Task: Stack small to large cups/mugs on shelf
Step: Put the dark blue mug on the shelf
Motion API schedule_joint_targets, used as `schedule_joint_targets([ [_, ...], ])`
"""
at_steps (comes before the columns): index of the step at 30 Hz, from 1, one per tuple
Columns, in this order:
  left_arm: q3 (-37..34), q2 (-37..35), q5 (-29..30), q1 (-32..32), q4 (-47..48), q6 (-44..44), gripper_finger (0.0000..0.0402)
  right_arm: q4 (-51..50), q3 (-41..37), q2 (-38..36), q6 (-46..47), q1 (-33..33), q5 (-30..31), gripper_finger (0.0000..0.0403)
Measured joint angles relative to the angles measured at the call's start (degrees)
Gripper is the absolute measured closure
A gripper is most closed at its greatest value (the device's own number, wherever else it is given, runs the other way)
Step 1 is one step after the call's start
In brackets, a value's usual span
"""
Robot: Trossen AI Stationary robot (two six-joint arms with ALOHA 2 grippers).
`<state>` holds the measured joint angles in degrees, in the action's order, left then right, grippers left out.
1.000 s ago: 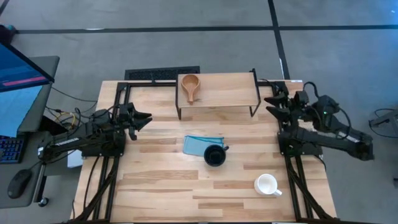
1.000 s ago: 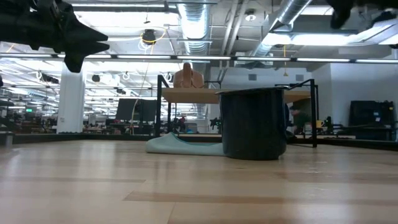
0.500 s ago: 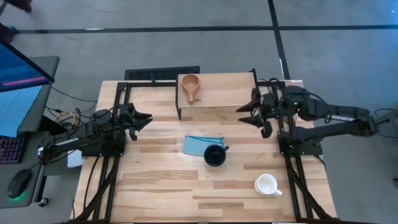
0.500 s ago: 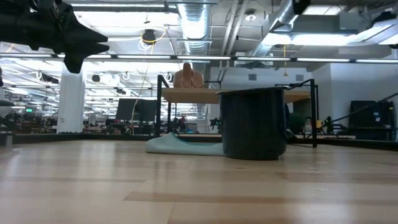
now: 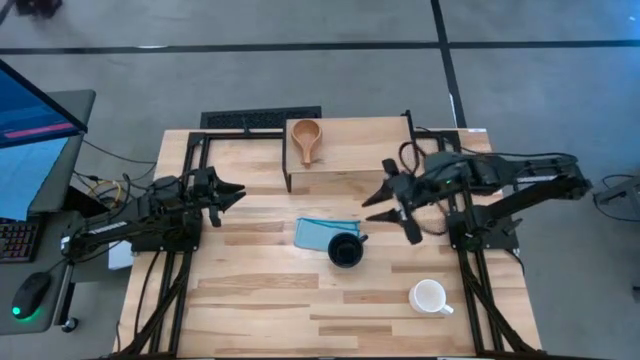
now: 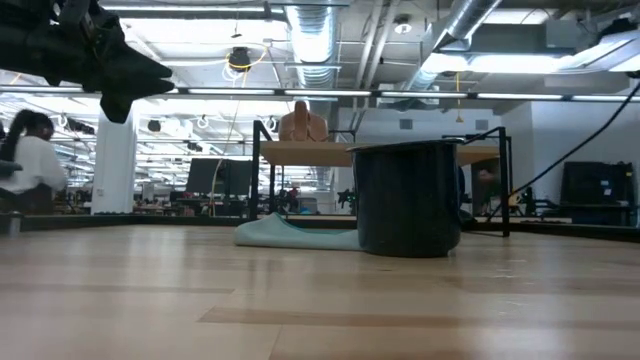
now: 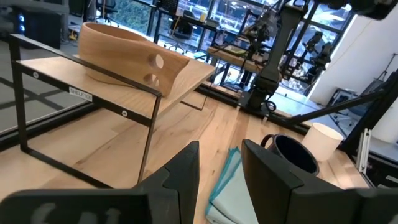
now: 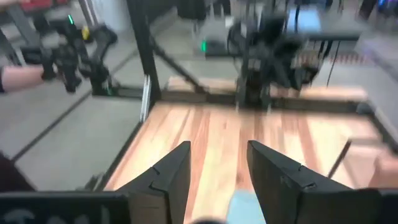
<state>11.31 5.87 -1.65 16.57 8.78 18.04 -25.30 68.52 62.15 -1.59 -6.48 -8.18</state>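
Observation:
The tan wooden cup (image 5: 305, 135) stands on the shelf (image 5: 365, 148), near its left end, its flat handle pointing to the near edge; the left wrist view shows this cup (image 7: 121, 57) on the board (image 7: 74, 78). The navy mug (image 5: 345, 250) stands mid-table, partly on the blue cloth (image 5: 320, 232). The white mug (image 5: 429, 297) stands near the table's right near corner. My right gripper (image 5: 392, 212) hovers open, right of the navy mug, in front of the shelf's right end. My left gripper (image 5: 228, 195) waits open at the table's left, in the air.
The shelf's thin black legs (image 5: 289, 180) stand along the table's far side. The low view shows the navy mug (image 6: 405, 200) large in front, the cloth (image 6: 290, 235) beside it and the shelf (image 6: 300, 152) behind. A person (image 6: 30, 165) walks past beyond the table's far left.
My right arm has swung from the table's right edge toward the left and the near edge, out over the table in front of the shelf's right end, toward the navy mug. Its gripper has turned on the way. Mugs, cup and cloth have not moved.

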Motion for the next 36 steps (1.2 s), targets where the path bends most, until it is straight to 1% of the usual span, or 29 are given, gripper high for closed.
schedule_joint_targets([
  [4, 0.0, 0.0, 0.0, 0.0, 0.0, 0.0, 0.0292, -6.4, 2.8, 3.6, 3.4, -2.3, 1.0, 0.0229],
  [10, 0.0, 0.0, 0.0, 0.0, 1.0, 0.0, 0.0292, -5.9, 3.4, 7.6, 8.3, -6.2, 1.3, 0.0235],
  [14, 0.0, 0.0, 0.0, 0.0, 1.3, 0.0, 0.0292, -6.0, 3.4, 10.8, 11.7, -8.0, 4.0, 0.0241],
  [19, 0.0, 0.0, 0.0, 0.0, 1.3, 0.0, 0.0292, -5.1, 3.4, 15.1, 13.1, -8.5, 5.7, 0.0248],
  [25, 0.0, 0.0, -0.1, 0.0, 1.3, -1.8, 0.0292, -5.2, 3.4, 18.9, 4.3, -7.3, 6.0, 0.0257],
  [28, 0.0, 0.0, -0.1, 0.0, 1.3, -3.1, 0.0292, -5.3, 3.4, 20.0, -1.6, -6.7, 7.9, 0.0262],
  [31, 0.0, 0.0, -0.1, 0.0, 1.9, -3.4, 0.0292, -5.7, 3.4, 21.2, -8.9, -6.3, 11.6, 0.0265],
  [36, 0.0, 0.0, -0.1, 0.0, 4.8, -2.4, 0.0292, -5.5, 3.4, 23.3, -24.6, -6.3, 19.1, 0.0266],
])
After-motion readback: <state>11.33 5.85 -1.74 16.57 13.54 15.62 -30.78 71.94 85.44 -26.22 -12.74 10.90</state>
